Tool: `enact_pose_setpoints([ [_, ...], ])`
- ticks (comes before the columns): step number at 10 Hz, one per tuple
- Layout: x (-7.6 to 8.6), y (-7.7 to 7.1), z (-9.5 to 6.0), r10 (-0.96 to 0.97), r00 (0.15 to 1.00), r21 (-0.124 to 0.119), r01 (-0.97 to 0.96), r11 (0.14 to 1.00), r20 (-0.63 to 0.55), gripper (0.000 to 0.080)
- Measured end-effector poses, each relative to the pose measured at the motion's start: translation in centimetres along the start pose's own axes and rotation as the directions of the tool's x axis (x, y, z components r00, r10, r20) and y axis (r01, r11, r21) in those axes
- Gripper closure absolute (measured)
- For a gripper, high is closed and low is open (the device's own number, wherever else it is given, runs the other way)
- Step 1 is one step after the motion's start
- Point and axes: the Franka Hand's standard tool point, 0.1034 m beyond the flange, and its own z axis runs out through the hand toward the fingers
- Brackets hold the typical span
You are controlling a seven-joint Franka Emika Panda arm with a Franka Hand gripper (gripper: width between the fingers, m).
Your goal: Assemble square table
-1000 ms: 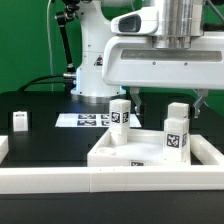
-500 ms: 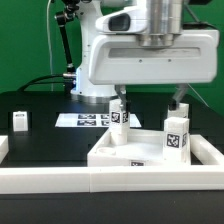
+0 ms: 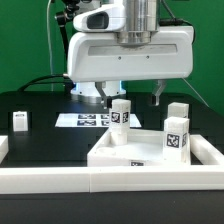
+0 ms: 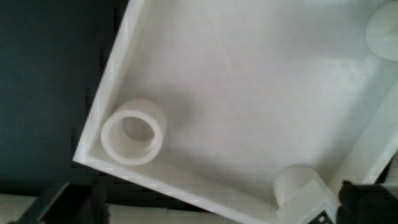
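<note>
In the exterior view the arm's upper part runs off the top edge, and the tool [image 3: 132, 97] has both fingers in view. The square top [image 3: 150, 152] has its front edge hidden by the white rail [image 3: 110, 180]. The wrist view is blurred, cropping the top [image 4: 249, 90].

Gripper [image 3: 131, 96] hanging open above square table top [image 3: 135, 156]

Three leg pegs upright on the top — one [image 3: 121, 117] beneath the fingers, two [image 3: 177, 132] toward the exterior view's right; a fourth peg [image 3: 20, 121] well apart on the black board [image 3: 50, 138]; marker board [image 3: 86, 119] behind; white rail [image 3: 60, 179] along the front.
</note>
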Motion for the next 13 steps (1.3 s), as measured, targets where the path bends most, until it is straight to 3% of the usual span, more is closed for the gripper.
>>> enact_pose_setpoints([
  [1,-0.2,0.6,0.0,-0.005,1.000,0.000,0.005,1.000,0.001,0.0150],
  [4,-3.3,6.5,0.0,-0.031,1.000,-0.024,0.031,0.999,-0.003,0.0150],
  [6,-6.1,10.3,0.9,-0.054,0.999,-0.037,0.054,0.998,0.003,0.0150],
  [11,-7.2,13.5,0.9,-0.020,1.000,-0.044,0.020,0.999,0.000,0.0150],
  [13,-10.7,15.9,2.2,-0.014,1.000,-0.049,0.014,0.999,0.011,0.0150],
])
